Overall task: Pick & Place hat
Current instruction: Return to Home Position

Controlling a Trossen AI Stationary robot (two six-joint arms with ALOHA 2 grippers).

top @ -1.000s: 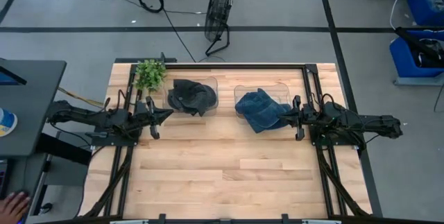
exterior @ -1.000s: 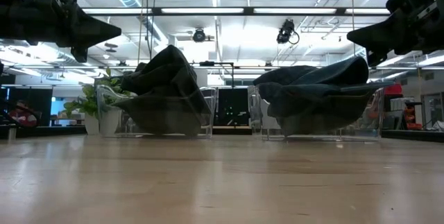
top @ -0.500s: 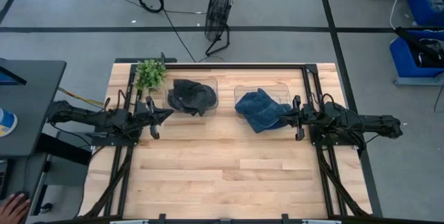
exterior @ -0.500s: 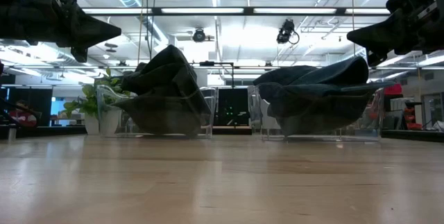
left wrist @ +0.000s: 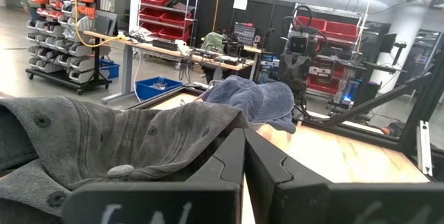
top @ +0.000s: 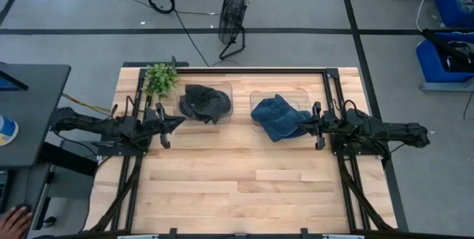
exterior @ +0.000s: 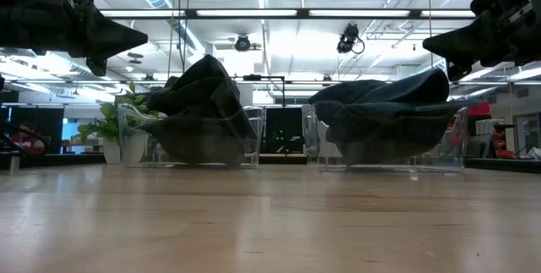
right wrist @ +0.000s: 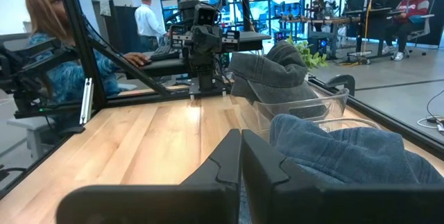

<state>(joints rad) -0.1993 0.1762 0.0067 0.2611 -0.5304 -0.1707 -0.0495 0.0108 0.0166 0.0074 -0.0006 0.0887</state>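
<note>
Both arms folded, held level, pointing at each other.
Left gripper (top: 178, 123) fingers pressed together, holding nothing; right gripper (top: 302, 126) the same, facing it, well apart.

Right in front of the left gripper (top: 178, 122), black cap fabric lies in a heap that covers most of the left clear bin (top: 227, 89). How many caps are in the heap cannot be told. In front of the right gripper (top: 302, 126), a single blue cap covers most of the right clear bin (top: 295, 95) the same way. In the low view each gripper is partly cut off by the picture's edge. Far behind the left gripper, off to its side, a person's hand (top: 13, 218) shows only in part.
</note>
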